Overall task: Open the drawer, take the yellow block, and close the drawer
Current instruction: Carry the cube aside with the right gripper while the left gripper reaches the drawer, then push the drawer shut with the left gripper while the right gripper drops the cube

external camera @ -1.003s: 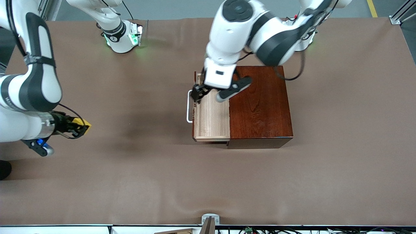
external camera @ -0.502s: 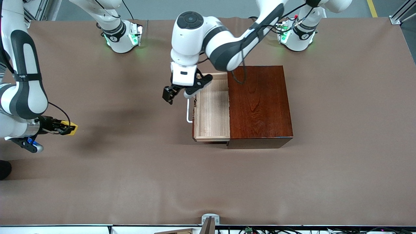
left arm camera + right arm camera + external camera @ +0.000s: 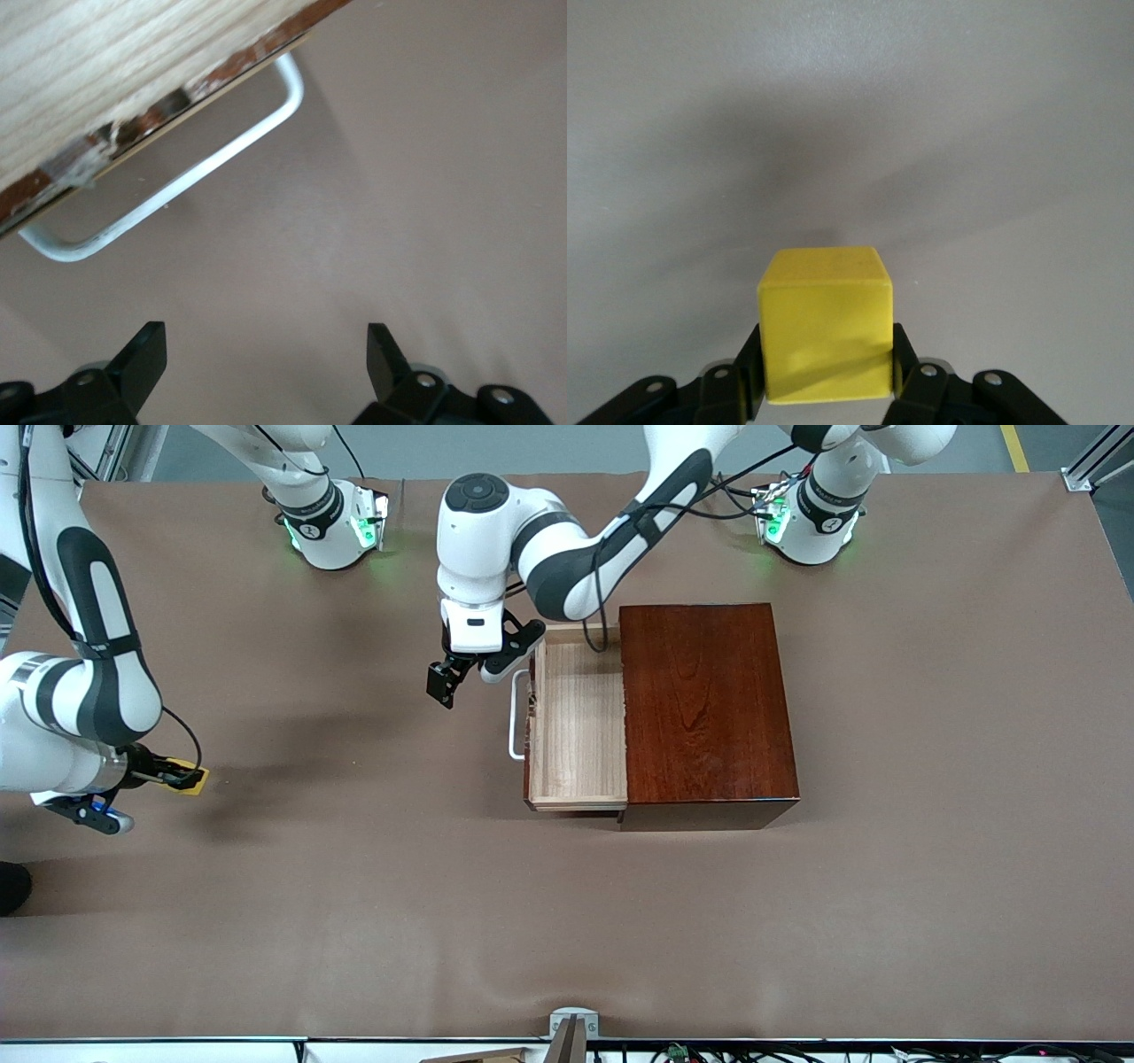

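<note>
The pale wood drawer [image 3: 578,726] stands pulled out of the dark reddish-brown box [image 3: 706,708], its tray empty. Its white loop handle [image 3: 515,716] also shows in the left wrist view [image 3: 177,190]. My left gripper [image 3: 440,682] is open and empty, over the table just beside the handle, toward the right arm's end; its fingers [image 3: 142,354] frame bare table. My right gripper [image 3: 182,779] is shut on the yellow block [image 3: 191,780], low over the table at the right arm's end. The block [image 3: 826,323] fills the space between the jaws in the right wrist view.
A brown cloth [image 3: 372,886] covers the table. The two arm bases [image 3: 332,522] stand along the edge farthest from the front camera. A small bracket [image 3: 571,1020] sits at the nearest edge.
My left gripper has moved off the drawer to beside the handle, toward the right arm's end. My right gripper has drawn the block lower and farther toward the right arm's end.
</note>
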Controlling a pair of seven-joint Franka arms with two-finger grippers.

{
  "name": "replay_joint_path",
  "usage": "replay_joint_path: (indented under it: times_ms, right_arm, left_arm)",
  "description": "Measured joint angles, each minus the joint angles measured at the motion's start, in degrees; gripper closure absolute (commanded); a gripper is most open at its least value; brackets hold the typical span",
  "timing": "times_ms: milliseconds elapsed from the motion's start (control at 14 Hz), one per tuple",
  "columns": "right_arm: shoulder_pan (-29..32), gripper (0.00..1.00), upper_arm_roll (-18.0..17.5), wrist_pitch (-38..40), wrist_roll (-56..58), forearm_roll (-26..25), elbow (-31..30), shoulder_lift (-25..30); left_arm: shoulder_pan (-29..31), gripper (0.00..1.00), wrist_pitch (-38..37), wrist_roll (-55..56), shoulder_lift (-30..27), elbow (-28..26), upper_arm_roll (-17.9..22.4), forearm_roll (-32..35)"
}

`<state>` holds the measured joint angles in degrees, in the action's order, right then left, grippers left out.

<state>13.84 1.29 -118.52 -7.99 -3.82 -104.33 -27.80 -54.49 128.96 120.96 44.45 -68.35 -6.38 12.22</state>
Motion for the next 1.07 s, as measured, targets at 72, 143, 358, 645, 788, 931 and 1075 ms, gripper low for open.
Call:
replay_joint_path:
  times_ms: [72,143,358,645,788,931,1075]
  right_arm:
    - [0.55,1.0,0.01,-0.8,1.47,-0.01,-0.28,-0.44]
    - [1.11,1.0,0.02,-1.64,2.91,-0.04,-0.38,-0.98]
    - [2.42,1.0,0.02,-4.4,6.88,-0.19,-0.49,-2.94]
    - [3.5,0.57,0.01,-10.2,8.81,-0.31,-3.05,-4.49]
    - [3.49,0.0,-0.19,-10.82,8.8,-0.56,-3.72,-4.42]
    - [3.45,0.0,-0.53,-10.35,8.82,-0.57,-3.74,-4.31]
    - [3.38,0.0,-1.02,-7.43,8.82,-0.59,-3.05,-3.49]
  left_arm:
    - [-1.12,0.0,0.0,1.41,0.97,0.01,1.25,0.0]
    - [-2.09,0.0,-0.01,2.47,1.84,0.04,2.45,0.0]
    - [-2.89,0.0,-0.04,3.71,4.06,0.04,4.09,0.0]
    - [-2.59,0.0,-2.02,5.3,4.61,0.27,5.39,-0.13]
    - [-2.49,0.0,-4.6,6.61,4.66,1.0,5.48,-0.15]
    - [-1.84,0.0,-8.51,7.52,4.62,1.87,5.64,-0.18]
    - [-0.32,0.0,-14.3,7.59,4.1,2.16,5.74,-0.23]
